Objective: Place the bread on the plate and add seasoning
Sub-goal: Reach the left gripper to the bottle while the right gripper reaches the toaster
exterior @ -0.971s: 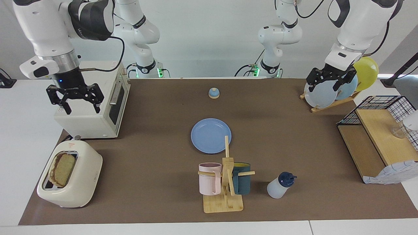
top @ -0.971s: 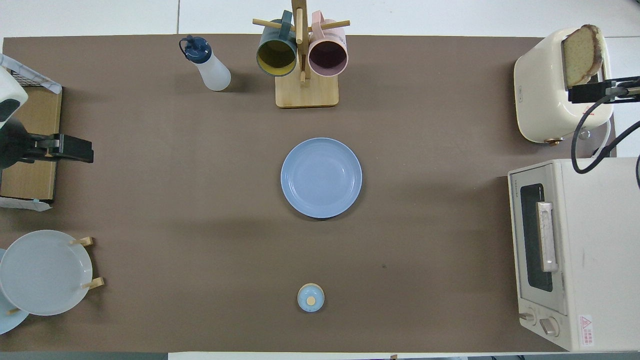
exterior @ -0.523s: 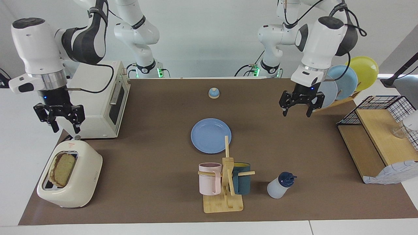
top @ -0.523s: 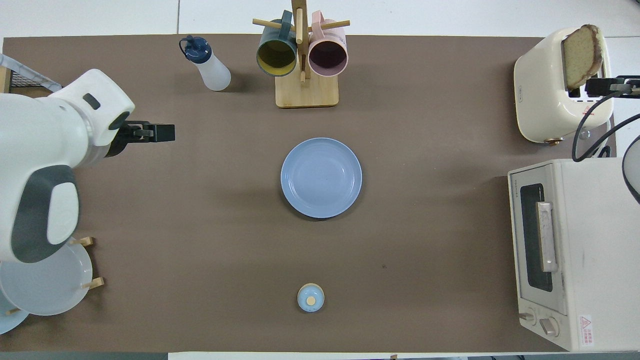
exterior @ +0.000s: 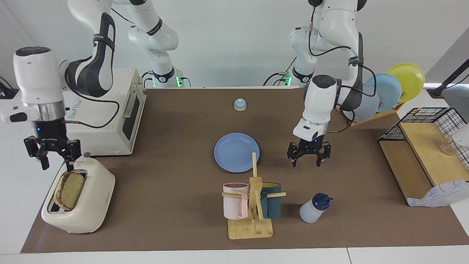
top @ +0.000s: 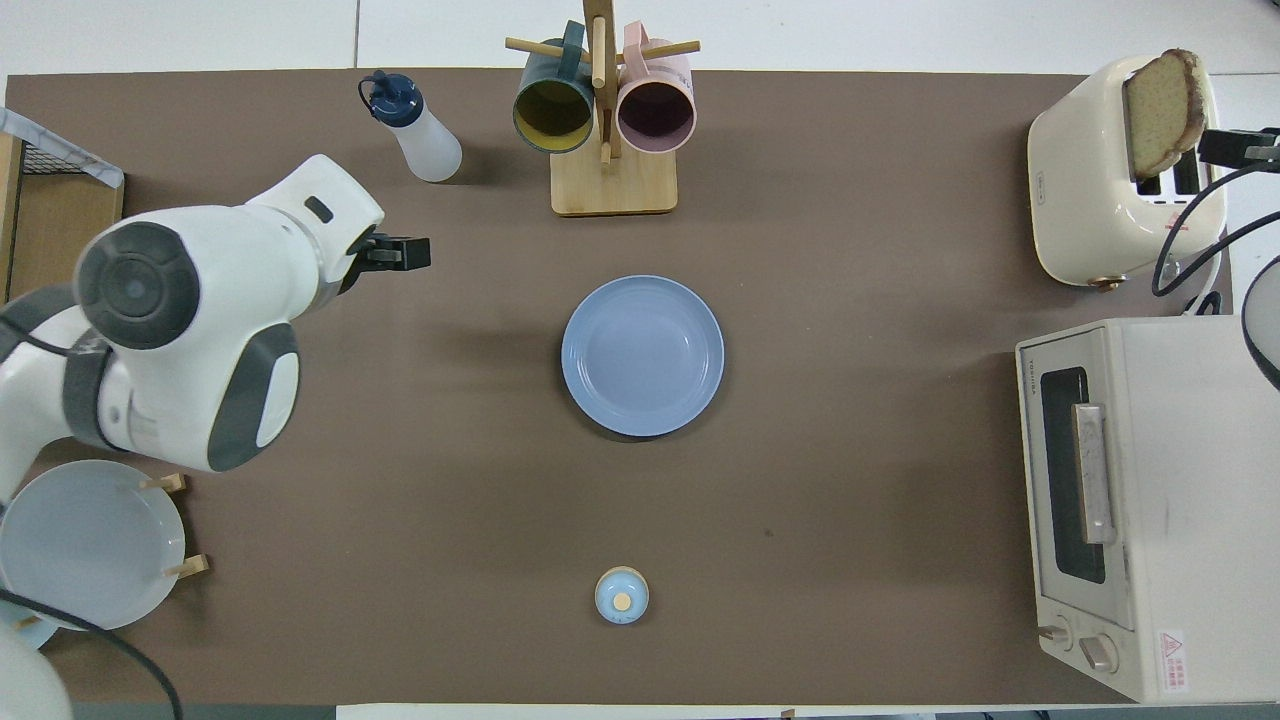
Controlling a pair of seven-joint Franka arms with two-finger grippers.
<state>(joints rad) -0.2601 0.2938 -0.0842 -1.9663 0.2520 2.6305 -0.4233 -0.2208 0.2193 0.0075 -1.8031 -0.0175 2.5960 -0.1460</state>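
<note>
A toasted slice of bread (exterior: 69,190) stands upright in the slot of a cream toaster (exterior: 86,205) at the right arm's end of the table. My right gripper (exterior: 56,165) hangs open just above the toaster's top, over the end nearer the robots, with nothing between its fingers. The round blue plate (exterior: 236,152) lies bare in the middle of the brown mat. The seasoning bottle (exterior: 314,209), whitish with a navy cap, stands beside the mug rack, farther from the robots than the plate. My left gripper (exterior: 306,163) is open and empty over the mat between plate and bottle.
A wooden rack with a pink mug and a teal mug (exterior: 253,209) stands just past the plate. A small blue bell (exterior: 239,105) sits nearer the robots. A white toaster oven (exterior: 110,113) adjoins the toaster. Upright plates in a rack (exterior: 384,93) and a wire shelf (exterior: 425,154) fill the left arm's end.
The left gripper swung down from the plate rack to the mat between plate and bottle. The right gripper came lower over the toaster, narrowing slightly.
</note>
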